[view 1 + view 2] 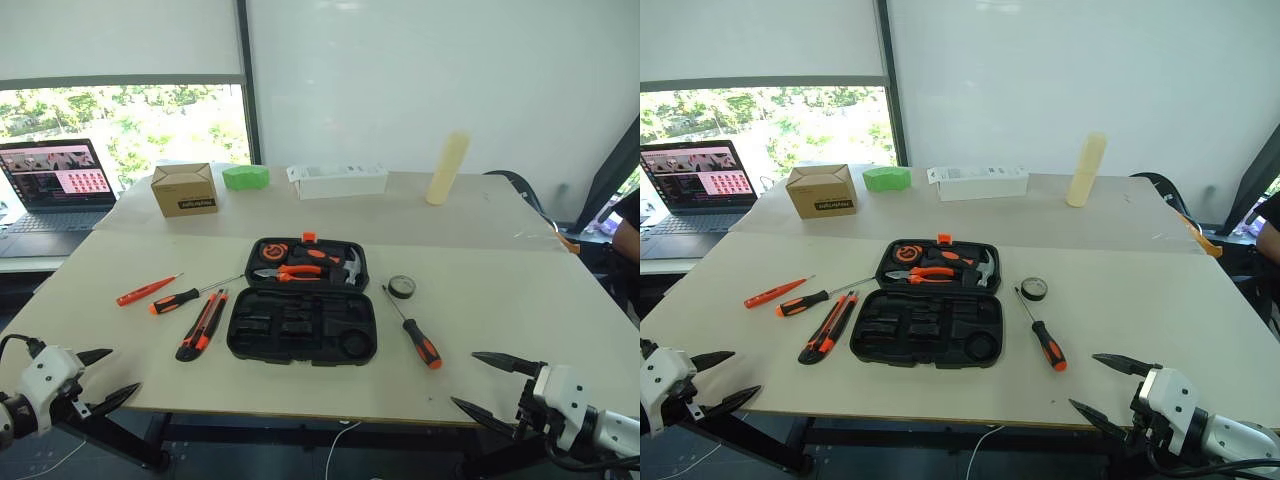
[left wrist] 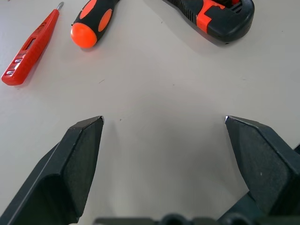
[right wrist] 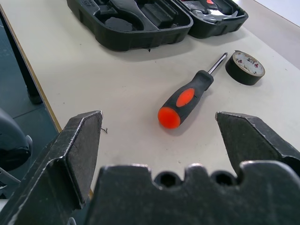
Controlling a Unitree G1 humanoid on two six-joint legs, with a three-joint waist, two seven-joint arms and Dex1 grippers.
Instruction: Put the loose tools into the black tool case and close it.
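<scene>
The black tool case (image 1: pixel 302 312) lay open mid-desk so its slots could take the loose tools (image 1: pixel 196 308) flanking it (tape roll (image 1: pixel 402 287) included), while both the left hand (image 1: pixel 104 378) and right hand (image 1: pixel 485 387) hovered wide open, empty.

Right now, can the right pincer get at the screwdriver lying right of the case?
Probably yes. The right pincer hangs open at the table's near edge, and the screwdriver lies just ahead of it on bare table, with nothing between. The tape roll and open case sit clear of that path.
</scene>
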